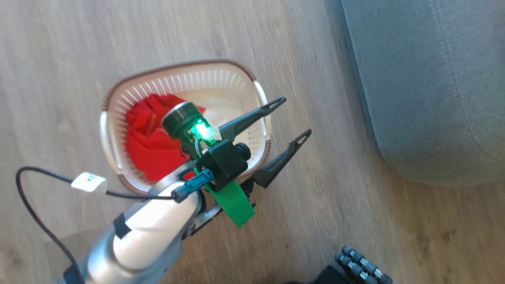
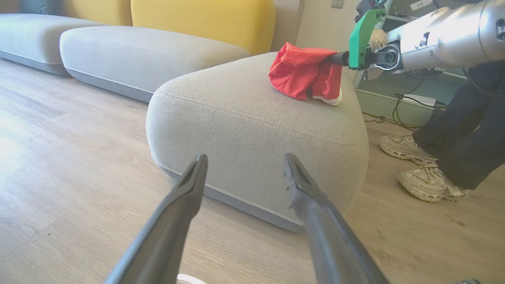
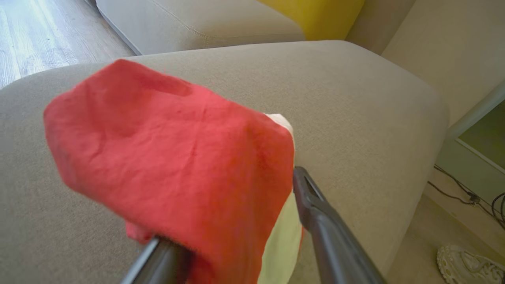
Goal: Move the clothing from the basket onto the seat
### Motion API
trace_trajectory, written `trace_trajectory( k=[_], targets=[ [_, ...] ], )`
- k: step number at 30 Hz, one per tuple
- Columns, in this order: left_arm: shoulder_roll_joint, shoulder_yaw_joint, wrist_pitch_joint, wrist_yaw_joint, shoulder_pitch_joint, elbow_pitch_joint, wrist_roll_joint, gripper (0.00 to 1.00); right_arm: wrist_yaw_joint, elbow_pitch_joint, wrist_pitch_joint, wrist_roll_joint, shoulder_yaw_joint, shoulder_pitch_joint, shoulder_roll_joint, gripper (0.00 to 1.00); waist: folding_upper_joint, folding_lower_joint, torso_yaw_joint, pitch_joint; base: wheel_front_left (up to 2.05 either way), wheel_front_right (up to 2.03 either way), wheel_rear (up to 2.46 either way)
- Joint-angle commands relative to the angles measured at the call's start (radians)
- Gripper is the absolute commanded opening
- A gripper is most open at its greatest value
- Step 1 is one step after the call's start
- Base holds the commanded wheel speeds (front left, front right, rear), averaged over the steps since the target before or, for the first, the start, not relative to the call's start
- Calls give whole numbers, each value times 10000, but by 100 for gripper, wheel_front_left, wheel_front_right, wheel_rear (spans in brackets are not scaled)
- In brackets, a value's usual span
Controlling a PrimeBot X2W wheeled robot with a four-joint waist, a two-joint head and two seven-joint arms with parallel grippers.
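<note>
Overhead, the left gripper is shown spread and empty over the rim of the basket of red clothing, the seat nearby. From the left wrist, a red garment is seen on the seat, the right gripper at its edge. From the right wrist, its jaws are parted, cloth draped over one finger. Release is judged under way; next that finger must be drawn clear.

Left forearm reaches toward 2 o'clock in head view; left gripper fingers spread wide. Right forearm enters left wrist view from 3 o'clock; right gripper jaws apart.
</note>
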Motion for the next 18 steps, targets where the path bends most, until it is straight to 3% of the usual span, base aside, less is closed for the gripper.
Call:
trace_trajectory(
  k=[1,10,18],
  targets=[
    [-102,392,-47,-11,150,-240,-65,100,-4,-29,82,241,328,281,-418,100,0,1,329,-675,0,0,0],
    [-538,741,-47,-14,804,35,-140,100,-4,29,-77,920,2078,1224,-112,100,0,1,755,-1910,0,0,0],
    [-1032,1598,-47,-14,1768,355,-146,100,-4,-1374,-204,1747,3724,2762,258,100,0,1,1364,-3461,0,0,0]
  ],
)
